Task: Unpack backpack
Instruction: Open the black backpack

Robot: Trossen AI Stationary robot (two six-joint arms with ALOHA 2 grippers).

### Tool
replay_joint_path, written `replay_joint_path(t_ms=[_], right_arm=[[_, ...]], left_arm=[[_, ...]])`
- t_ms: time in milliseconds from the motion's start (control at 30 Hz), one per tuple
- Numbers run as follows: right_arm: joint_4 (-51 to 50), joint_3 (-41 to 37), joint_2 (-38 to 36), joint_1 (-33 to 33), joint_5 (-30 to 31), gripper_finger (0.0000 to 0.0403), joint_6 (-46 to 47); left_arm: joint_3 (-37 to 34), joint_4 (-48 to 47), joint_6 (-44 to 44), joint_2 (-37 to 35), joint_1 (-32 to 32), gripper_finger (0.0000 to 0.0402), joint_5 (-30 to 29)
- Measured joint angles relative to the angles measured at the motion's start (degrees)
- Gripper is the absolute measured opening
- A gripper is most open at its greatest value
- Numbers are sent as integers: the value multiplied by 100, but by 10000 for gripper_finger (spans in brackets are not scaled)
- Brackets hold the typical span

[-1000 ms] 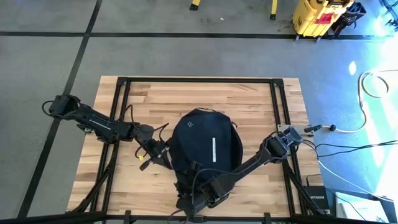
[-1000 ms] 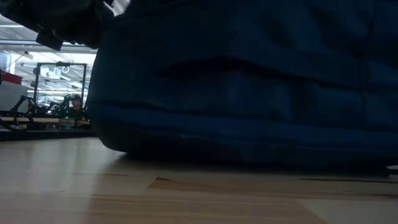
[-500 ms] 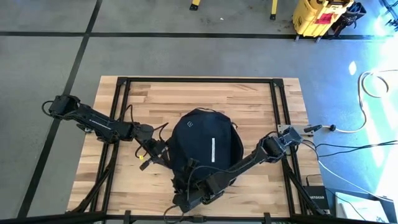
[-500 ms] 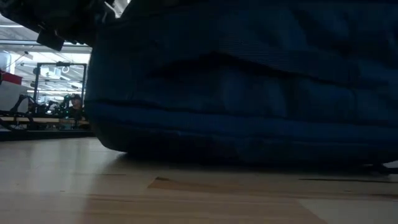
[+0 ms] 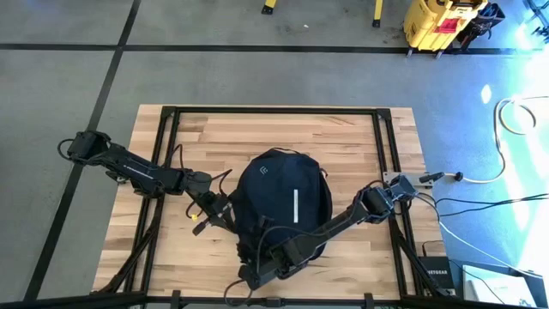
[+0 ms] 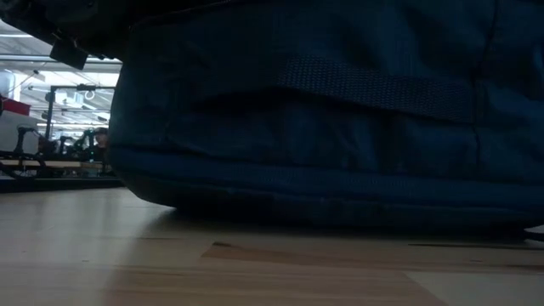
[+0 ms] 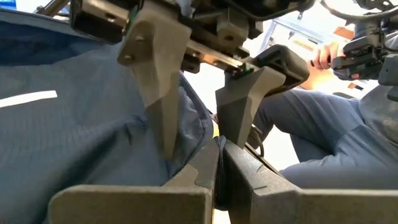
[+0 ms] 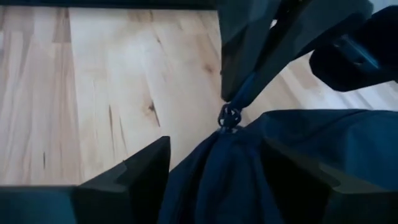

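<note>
We see the backpack [image 5: 283, 206] lying flat in the middle of the wooden table [image 5: 257, 133], white stripe and small logo facing up, with both arms working at its lower-left edge. In the low view its navy side wall fills nearly everything, a webbing strap [image 6: 374, 85] running across it.

The left gripper [image 7: 217, 168] sits at the bag's left edge with its jaws pressed fully together, pinching the dark cord of a zipper pull (from the wrist view the cord shows right where the fingers meet). The right gripper [image 8: 230, 180] reaches across the bag's near edge toward the same corner; its jaws stand apart on either side of a gathered peak of fabric, where the knotted cord zipper pull [image 8: 229, 116] is held up taut by the left gripper. We cannot say that it has hold of anything yet.

We judge this bag to be soft and floppy: the cloth creases and tents wherever it is pinched, so it will sag and slide rather than hold a shape. It looks bulky and probably not light if still packed. The woven fabric should offer decent friction. The zipper pull is the sensible place to grasp, with the other gripper anchoring the fabric beside it so the zip has something to pull against.

A seated person [image 7: 329, 130] shows beyond the table.
</note>
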Motion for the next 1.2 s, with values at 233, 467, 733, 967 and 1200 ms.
replay_joint_path(t_ms=[233, 467, 733, 967, 1200], right_arm=[[9, 0, 10, 2, -262, 102, -108], [-55, 2, 24, 0, -391, 9, -126], [-77, 4, 24, 78, -314, 2, -106], [-129, 4, 12, 262, -158, 0, 75], [-626, 148, -55, 550, -25, 0, 521]], left_arm=[[0, 0, -64, 0, 0, 0, 7], [0, 48, -176, 4, 0, 0, 8], [0, -1, -91, 9, 166, 0, 63], [2, -544, 131, 7, 520, 0, 170], [7, -802, 241, 0, 737, 0, 143]])
